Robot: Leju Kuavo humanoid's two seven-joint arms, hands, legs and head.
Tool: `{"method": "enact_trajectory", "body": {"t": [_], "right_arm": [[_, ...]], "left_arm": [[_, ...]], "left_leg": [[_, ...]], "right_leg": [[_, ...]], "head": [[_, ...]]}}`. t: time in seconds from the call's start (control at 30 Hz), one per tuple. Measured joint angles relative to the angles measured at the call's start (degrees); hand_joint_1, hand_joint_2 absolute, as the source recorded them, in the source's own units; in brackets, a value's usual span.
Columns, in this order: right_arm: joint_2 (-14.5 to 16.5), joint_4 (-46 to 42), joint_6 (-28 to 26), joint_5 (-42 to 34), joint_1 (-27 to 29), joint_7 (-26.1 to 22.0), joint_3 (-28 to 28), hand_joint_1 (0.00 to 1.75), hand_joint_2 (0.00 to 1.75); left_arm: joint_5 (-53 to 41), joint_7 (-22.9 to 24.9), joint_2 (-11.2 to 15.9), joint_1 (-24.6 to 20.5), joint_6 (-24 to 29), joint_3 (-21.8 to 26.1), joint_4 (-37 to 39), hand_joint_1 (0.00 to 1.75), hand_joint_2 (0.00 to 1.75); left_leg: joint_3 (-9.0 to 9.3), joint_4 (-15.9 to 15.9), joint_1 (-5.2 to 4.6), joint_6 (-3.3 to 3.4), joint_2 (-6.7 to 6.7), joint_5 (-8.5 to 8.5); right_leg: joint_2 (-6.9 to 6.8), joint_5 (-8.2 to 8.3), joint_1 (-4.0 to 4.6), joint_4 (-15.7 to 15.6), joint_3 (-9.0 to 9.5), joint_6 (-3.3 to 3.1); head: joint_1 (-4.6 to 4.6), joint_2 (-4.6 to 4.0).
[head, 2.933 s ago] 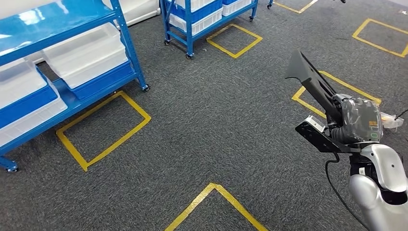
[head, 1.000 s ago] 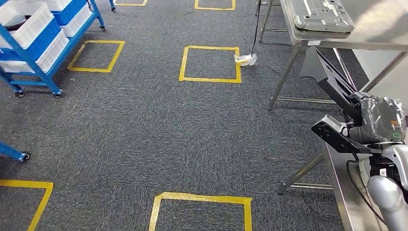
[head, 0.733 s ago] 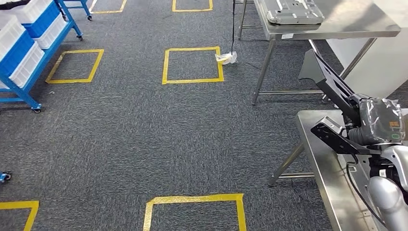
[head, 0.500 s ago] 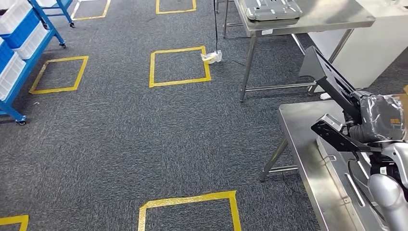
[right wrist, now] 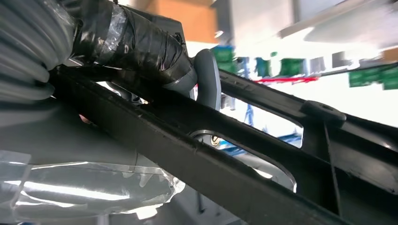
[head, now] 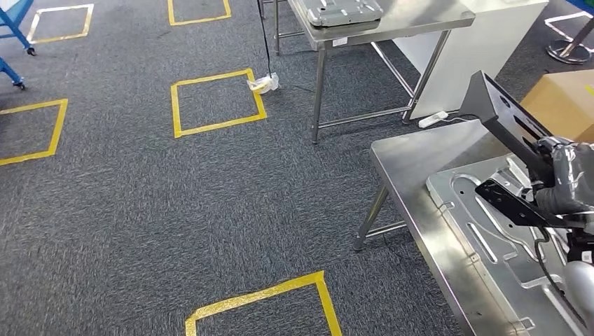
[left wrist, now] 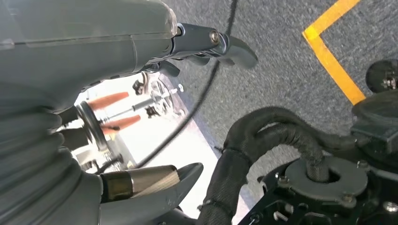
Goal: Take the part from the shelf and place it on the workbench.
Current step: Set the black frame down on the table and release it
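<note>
Left hand [left wrist: 141,93], seen from its own wrist camera, holds nothing: you see its grey thumb and darker fingers [left wrist: 225,44] spread apart above grey carpet crossed by a yellow tape line [left wrist: 333,61].

Moving rightward across the head view, you meet first the yellow tape squares [head: 217,101] on the carpet, then a crumpled pale scrap [head: 263,83] at the corner of one square, beside a thin black cable. Behind it stands a far steel table [head: 392,21] carrying a flat grey metal panel [head: 345,10], with a white cabinet [head: 476,49] just beside it.

Nearer you, the workbench tabletop [head: 410,182] bears a large stamped metal plate [head: 490,231]. A cardboard box [head: 564,105] sits on the tabletop's far end.

Right hand [head: 571,185], wrapped in clear film, is clamped on the black plastic part [head: 501,115]. The part is long, tilted upward and away from the hand, and is held above the tabletop and the stamped plate, not touching either. In the right wrist view you can see the fingers [right wrist: 206,77] curled over the part's ribbed black bar [right wrist: 225,164].
</note>
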Motion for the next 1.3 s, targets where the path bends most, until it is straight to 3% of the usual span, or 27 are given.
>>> {"method": "enact_trajectory", "body": {"t": [0.03, 0.07, 0.1, 0.17, 0.23, 0.27, 0.33, 0.37, 0.43, 0.47, 0.53, 0.57, 0.6, 0.63, 0.7, 0.77, 0.83, 0.87, 0.93, 1.0, 1.07, 1.1, 1.13, 1.2, 1.27, 1.3], "right_arm": [[-0.3, 0.0, 0.0, 0.1, 0.0, 0.0, -0.1, 1.75, 1.75], [-0.7, 0.0, 0.1, 0.2, 0.1, 0.0, -0.1, 1.75, 1.75], [-1.1, -0.1, 0.1, 0.3, 0.1, 0.0, -0.2, 1.75, 1.75], [-2.0, -0.2, 0.4, 0.7, 0.0, 0.0, -0.5, 1.75, 1.75], [-2.8, -0.4, 0.7, 1.0, 0.0, 0.1, -0.7, 1.75, 1.75], [-3.2, -0.4, 0.8, 1.1, 0.0, 0.2, -0.8, 1.75, 1.75], [-4.0, -0.3, 1.1, 1.2, 0.2, 0.3, -1.0, 1.75, 1.75], [-4.4, -0.3, 1.2, 1.2, 0.3, 0.4, -1.1, 1.75, 1.75], [-4.9, -0.3, 1.5, 1.4, 0.4, 0.6, -1.4, 1.75, 1.75], [-5.0, -0.3, 1.8, 1.5, 0.5, 0.7, -1.5, 1.75, 1.75], [-5.1, -0.2, 2.7, 1.6, 0.9, 1.0, -1.5, 1.75, 1.75], [-5.1, -0.1, 3.2, 1.6, 1.1, 1.1, -1.5, 1.75, 1.75], [-5.2, 0.0, 3.8, 1.6, 1.2, 1.2, -1.5, 1.75, 1.75], [-5.3, 0.1, 4.4, 1.7, 1.3, 1.3, -1.5, 1.75, 1.75], [-5.3, 0.4, 6.1, 2.1, 1.1, 1.7, -1.4, 1.75, 1.75], [-5.2, 1.1, 7.8, 2.7, 0.8, 2.1, -1.2, 1.75, 1.75], [-5.1, 2.0, 9.7, 3.2, 0.4, 2.4, -0.6, 1.75, 1.75], [-5.0, 2.7, 11.1, 3.3, 0.0, 2.6, -0.2, 1.75, 1.75], [-4.3, 4.8, 14.2, 3.0, -1.7, 3.2, 1.0, 1.75, 1.75], [-2.8, 7.6, 17.0, 2.5, -3.8, 3.8, 2.8, 1.75, 1.75], [-0.7, 10.8, 19.2, 2.2, -5.7, 4.2, 5.0, 1.75, 1.75], [0.3, 12.5, 20.2, 2.0, -6.5, 4.3, 6.1, 1.75, 1.75], [1.2, 14.1, 21.0, 1.9, -7.4, 4.4, 7.1, 1.75, 1.75], [3.0, 16.9, 22.1, 1.7, -9.5, 4.6, 8.5, 1.75, 1.75], [4.9, 19.7, 22.5, 1.7, -11.8, 4.8, 9.8, 1.75, 1.75], [5.8, 21.0, 22.6, 1.7, -12.6, 4.8, 10.5, 1.75, 1.75]], "left_arm": [[0.0, 0.0, 0.0, 0.0, 0.0, 0.0, 0.0, 0.00, 1.75], [0.0, 0.0, -0.1, 0.0, 0.0, 0.0, 0.0, 0.00, 1.75], [0.0, 0.0, -0.1, 0.0, 0.0, 0.0, 0.0, 0.00, 1.75], [0.0, 0.0, -0.2, 0.0, 0.0, 0.1, -0.1, 0.00, 1.75], [0.0, 0.0, -0.3, 0.1, 0.0, 0.1, -0.1, 0.00, 1.75], [0.0, 0.0, -0.3, 0.1, 0.0, 0.1, -0.1, 0.00, 1.75], [0.0, 0.0, -0.4, 0.1, 0.0, 0.2, -0.2, 0.00, 1.75], [0.0, 0.0, -0.4, 0.0, 0.0, 0.2, -0.2, 0.00, 1.75], [0.0, 0.0, -0.5, 0.1, 0.0, 0.2, -0.3, 0.00, 1.75], [0.0, 0.0, -0.5, 0.1, 0.0, 0.2, -0.3, 0.00, 1.75], [0.0, 0.0, -0.6, 0.2, 0.0, 0.2, -0.3, 0.00, 1.75], [0.0, 0.0, -0.7, 0.2, 0.0, 0.2, -0.3, 0.00, 1.75], [0.0, 0.0, -0.7, 0.2, 0.0, 0.2, -0.3, 0.00, 1.75], [-0.1, 0.0, -0.8, 0.2, 0.0, 0.2, -0.3, 0.00, 1.75], [-0.1, 0.0, -0.8, 0.3, 0.0, 0.2, -0.3, 0.00, 1.75], [-0.2, 0.0, -0.8, 0.4, 0.0, 0.3, -0.3, 0.00, 1.75], [-0.5, 0.0, -0.8, 0.5, 0.0, 0.4, -0.5, 0.00, 1.75], [-0.7, 0.0, -0.8, 0.5, 0.0, 0.6, -0.5, 0.00, 1.75], [-1.1, 0.0, -0.9, 0.5, 0.0, 0.9, -0.7, 0.00, 1.75], [-1.3, 0.0, -1.1, 0.6, 0.0, 1.0, -0.8, 0.00, 1.75], [-1.3, 0.0, -1.3, 0.6, 0.0, 1.1, -0.9, 0.00, 1.75], [-1.3, 0.0, -1.4, 0.5, 0.0, 1.2, -0.9, 0.00, 1.75], [-1.3, 0.0, -1.4, 0.4, 0.0, 1.2, -0.9, 0.00, 1.75], [-1.2, 0.0, -1.5, 0.3, 0.0, 1.3, -0.9, 0.00, 1.75], [-1.2, 0.0, -1.5, 0.2, 0.0, 1.3, -1.0, 0.00, 1.75], [-1.2, 0.0, -1.5, 0.2, 0.0, 1.4, -1.0, 0.00, 1.75]], "left_leg": [[-0.02, 0.0, -0.02, -0.02, 0.72, -0.05], [0.00, 0.0, 0.01, -0.08, 1.45, -0.14], [0.06, 0.1, 0.06, -0.20, 2.17, -0.28], [0.18, 0.5, 0.12, -0.68, 3.46, -0.76], [0.29, 1.0, -0.04, -1.41, 4.48, -1.38], [0.39, 1.1, -0.16, -1.76, 4.97, -1.60], [0.71, 1.2, -0.16, -2.34, 5.82, -1.94], [0.72, 1.5, -0.06, -2.63, 5.33, -2.38], [-0.79, 5.3, 0.27, -3.06, 2.67, -4.90], [-2.44, 8.9, 0.37, -3.12, 1.20, -6.76], [-6.23, 16.2, 0.41, -3.08, 0.08, -9.57], [-7.21, 17.8, 0.39, -2.95, -0.03, -9.49], [-7.11, 16.9, 0.35, -2.69, -0.16, -8.20], [-5.98, 14.1, 0.25, -2.32, -0.58, -6.06], [-2.69, 6.1, 0.10, -1.39, -2.96, -2.14], [-1.05, 2.1, -0.09, -0.96, -4.61, -0.99], [-0.74, 1.3, -0.20, -0.81, -3.94, -0.76], [-0.50, 0.7, -0.12, -0.63, -3.49, -0.38], [0.00, -0.6, 0.14, -0.12, -2.58, 0.53], [0.03, -1.1, 0.15, 0.13, -1.78, 0.90], [-0.04, -1.0, 0.21, 0.02, -1.04, 0.86], [-0.04, -0.8, 0.28, -0.12, -0.76, 0.76], [-0.05, -0.6, 0.36, -0.33, -0.54, 0.60], [-0.22, 0.2, 0.37, -0.99, -0.29, 0.08], [-0.60, 1.0, 0.16, -1.58, -0.10, -0.45], [-0.82, 1.2, 0.04, -1.45, -0.02, -0.53]], "right_leg": [[-0.43, -0.82, -0.20, 2.2, -0.97, 0.16], [-0.73, -0.60, -0.43, 2.6, -1.10, 0.36], [-1.12, 0.65, -0.67, 0.9, -0.15, 0.58], [-3.25, 3.95, -0.88, -6.6, 3.82, 0.96], [-4.89, 5.40, -0.60, -11.8, 6.47, 0.55], [-4.98, 5.26, -0.37, -12.5, 6.69, 0.16], [-3.61, 5.39, -0.29, -12.5, 6.60, -0.60], [-3.04, 5.44, -0.39, -12.5, 6.64, -0.94], [-1.90, 5.58, -0.59, -12.8, 6.80, -1.63], [-1.31, 5.59, -0.54, -12.8, 6.81, -1.86], [0.06, 5.60, -0.30, -12.7, 6.80, -2.11], [0.78, 5.60, -0.17, -12.7, 6.81, -2.15], [1.58, 5.60, -0.06, -12.7, 6.83, -2.17], [2.32, 5.61, 0.00, -12.6, 6.86, -2.17], [3.70, 5.63, 0.01, -12.5, 6.84, -2.09], [4.78, 5.79, -0.21, -12.5, 6.64, -1.73], [5.79, 6.13, -0.46, -12.7, 6.43, -1.02], [5.56, 6.12, -0.47, -12.7, 6.28, -0.70], [3.10, 4.44, -0.30, -10.5, 5.10, -0.14], [0.11, 0.94, -0.53, -4.3, 2.27, 0.33], [-0.81, -0.65, -0.97, 0.9, 0.03, 0.84], [-0.98, 0.07, -1.21, 0.8, 0.18, 1.07], [-1.13, 1.70, -1.45, -1.5, 1.43, 1.28], [-1.50, 4.73, -1.67, -8.7, 5.18, 1.47], [-1.56, 5.50, -1.55, -12.5, 7.03, 0.97], [-1.48, 5.31, -1.40, -12.8, 7.10, 0.66]], "head": [[0.02, -0.01], [0.02, -0.01], [0.02, -0.01], [0.02, -0.01], [0.01, -0.01], [0.01, -0.01], [-0.01, 0.00], [-0.02, 0.00], [-0.08, -0.01], [-0.09, -0.01], [-0.10, -0.01], [-0.10, -0.01], [-0.10, -0.01], [-0.10, -0.01], [-0.09, -0.01], [-0.10, -0.01], [-0.11, 0.00], [-0.08, -0.01], [0.03, -0.01], [0.14, -0.01], [0.14, -0.01], [0.14, -0.01], [0.14, -0.01], [0.16, -0.01], [0.07, -0.01], [0.02, -0.01]]}}
